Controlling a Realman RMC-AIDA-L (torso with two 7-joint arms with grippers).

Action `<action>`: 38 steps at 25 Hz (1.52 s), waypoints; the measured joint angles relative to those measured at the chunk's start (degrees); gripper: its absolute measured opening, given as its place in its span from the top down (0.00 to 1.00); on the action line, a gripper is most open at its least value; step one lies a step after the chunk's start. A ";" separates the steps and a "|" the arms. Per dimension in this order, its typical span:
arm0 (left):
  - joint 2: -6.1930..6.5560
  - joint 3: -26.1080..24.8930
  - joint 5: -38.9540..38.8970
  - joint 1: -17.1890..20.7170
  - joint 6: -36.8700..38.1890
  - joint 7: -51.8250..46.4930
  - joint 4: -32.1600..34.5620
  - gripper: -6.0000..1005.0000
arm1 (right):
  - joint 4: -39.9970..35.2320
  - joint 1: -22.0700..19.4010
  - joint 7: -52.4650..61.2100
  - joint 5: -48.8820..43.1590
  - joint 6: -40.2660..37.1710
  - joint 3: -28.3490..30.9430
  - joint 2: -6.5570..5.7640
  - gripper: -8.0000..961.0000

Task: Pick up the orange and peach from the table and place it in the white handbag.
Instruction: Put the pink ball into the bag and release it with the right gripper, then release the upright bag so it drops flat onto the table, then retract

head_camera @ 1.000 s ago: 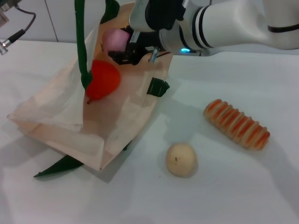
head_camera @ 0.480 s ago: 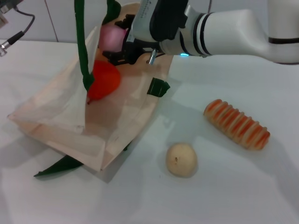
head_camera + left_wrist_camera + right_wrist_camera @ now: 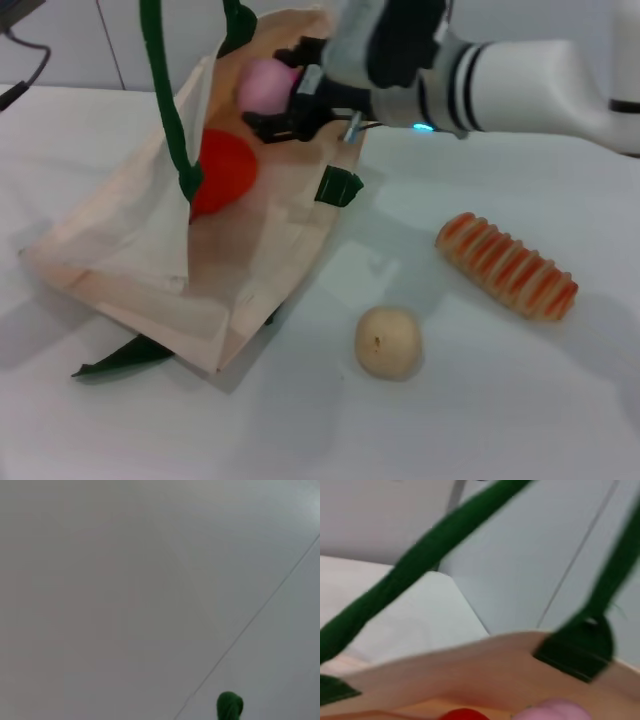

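The white handbag (image 3: pixel 130 250) lies on the table with its mouth lifted by a dark green strap (image 3: pixel 165 110) that runs up out of the head view. The orange (image 3: pixel 222 170) rests inside the bag, against the strap. My right gripper (image 3: pixel 272 88) is at the bag's far rim, letting go of the peach (image 3: pixel 260 82), which sits just over the opening. The right wrist view shows the bag rim (image 3: pixel 470 665), the peach (image 3: pixel 552 711) and a sliver of the orange (image 3: pixel 462 714). The left wrist view shows only wall and a strap end (image 3: pixel 230 706).
A pale beige round fruit (image 3: pixel 388 342) lies on the white table (image 3: pixel 500 400) to the right of the bag. An orange-and-cream ridged oblong (image 3: pixel 506 265) lies farther right. The other green strap (image 3: pixel 125 357) pokes out under the bag's near corner.
My right arm has shifted to the right along the bag's far rim, and the peach moved with it. The raised strap swung slightly left. The orange stays in the bag.
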 joint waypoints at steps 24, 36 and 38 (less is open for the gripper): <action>-0.19 0.10 0.26 2.14 4.69 0.48 0.00 0.82 | -17.25 -13.98 6.12 7.89 -24.19 2.02 -0.51 0.08; -2.10 -2.14 -0.37 3.37 7.68 15.70 -2.41 0.46 | -20.65 -24.28 2.28 24.55 -30.84 2.05 -0.42 0.08; -3.25 -2.68 -1.62 3.53 9.41 21.35 -3.00 0.42 | -19.90 -26.39 -0.73 29.32 -30.93 2.09 -0.32 0.08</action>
